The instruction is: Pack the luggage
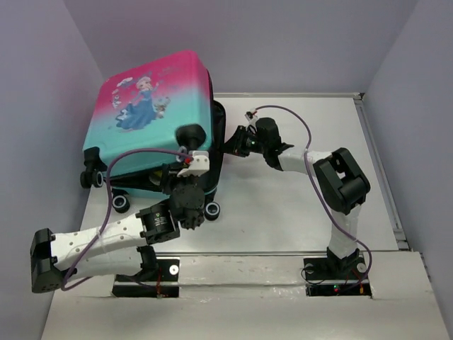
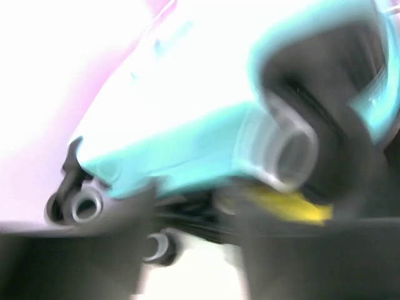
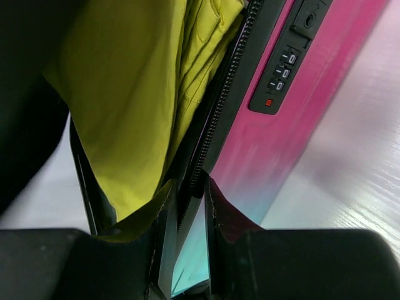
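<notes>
Pink fading to teal, the luggage (image 1: 141,113) sits at the far left of the table (image 1: 283,212), close to the left wall, with its printed shell facing up and its wheels (image 1: 120,203) toward the arms. We see that its two halves are not fully together. In the right wrist view a yellow-green cloth (image 3: 137,94) fills the gap beside the zip (image 3: 219,106), and a combination lock (image 3: 280,72) sits on the pink side.

Our right gripper (image 3: 186,201) reaches to the luggage's right edge. Its jaws are narrowed to a slim gap with the black zip rim between them and both fingers (image 3: 220,215) close against it, so we read it as pinching that rim.

Our left gripper (image 1: 185,185) is at the near, wheeled end of the luggage. Its wrist view is badly blurred. We make out teal shell, one of the wheels and dark fingers standing apart, but we cannot tell whether they have hold of anything.
</notes>
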Available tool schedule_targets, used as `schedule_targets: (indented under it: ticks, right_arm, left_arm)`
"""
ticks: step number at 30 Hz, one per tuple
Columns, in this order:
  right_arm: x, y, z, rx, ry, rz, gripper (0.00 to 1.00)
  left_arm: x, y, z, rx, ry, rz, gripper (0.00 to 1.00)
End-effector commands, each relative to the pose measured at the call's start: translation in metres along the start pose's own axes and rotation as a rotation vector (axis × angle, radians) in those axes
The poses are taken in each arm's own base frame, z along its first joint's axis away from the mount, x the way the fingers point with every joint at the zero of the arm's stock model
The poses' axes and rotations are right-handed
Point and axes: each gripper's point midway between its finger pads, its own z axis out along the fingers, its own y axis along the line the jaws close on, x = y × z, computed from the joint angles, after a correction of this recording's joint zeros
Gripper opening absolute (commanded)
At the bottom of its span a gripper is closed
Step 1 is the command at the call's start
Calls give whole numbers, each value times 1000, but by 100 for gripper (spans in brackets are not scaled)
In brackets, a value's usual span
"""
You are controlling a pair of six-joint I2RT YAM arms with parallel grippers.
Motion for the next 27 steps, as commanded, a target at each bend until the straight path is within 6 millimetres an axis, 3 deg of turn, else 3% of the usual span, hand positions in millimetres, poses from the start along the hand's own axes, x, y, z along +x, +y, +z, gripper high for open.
schedule_targets:
  ticks: [1,2,4,5,8,12,13,14,15,16,17,20,24,25,27]
  right_arm:
    - [16,-15,10,48,14,-10,14]
    - [15,-15,9,51,8,-11,14]
    - [15,-21,7,75,-5,-15,13]
    - [13,-20,5,81,-18,-21,7]
    - [13,-26,-1,109,-39,-31,7]
    - [14,-28,-11,138,-53,-60,7]
    - [10,-31,-15,152,-63,-68,7]
    - [9,-38,-19,168,-63,-65,7]
    - [4,-37,-24,170,-73,-77,7]
    - [6,-38,-26,174,-69,-82,7]
    - [0,-44,-31,188,-81,-80,7]
    - [-14,-57,-50,213,-90,-97,7]
    - [-37,-81,-88,214,-109,-87,7]
    - [-39,-77,-90,205,-108,-103,7]
    - [-46,-87,-107,244,-113,-127,7]
  left_arm:
    - [-35,-22,-36,193,-65,-266,79]
    - [-50,-33,-52,298,-88,-295,99]
    - [-59,-63,-72,519,-52,-366,99]
    - [-75,-65,-77,563,-50,-397,99]
    - [-89,-69,-77,613,-22,-437,99]
    - [-92,-47,-8,513,74,-557,99]
    - [-92,-51,3,577,92,-572,99]
    - [-79,-20,49,431,119,-631,99]
    - [-69,3,78,373,141,-670,99]
    - [-75,-4,76,420,139,-673,99]
    - [-62,21,98,322,164,-690,99]
    - [-50,46,127,266,199,-729,99]
    - [-38,63,139,247,212,-775,99]
    - [-33,67,141,229,217,-776,99]
    - [-22,80,148,187,226,-792,99]
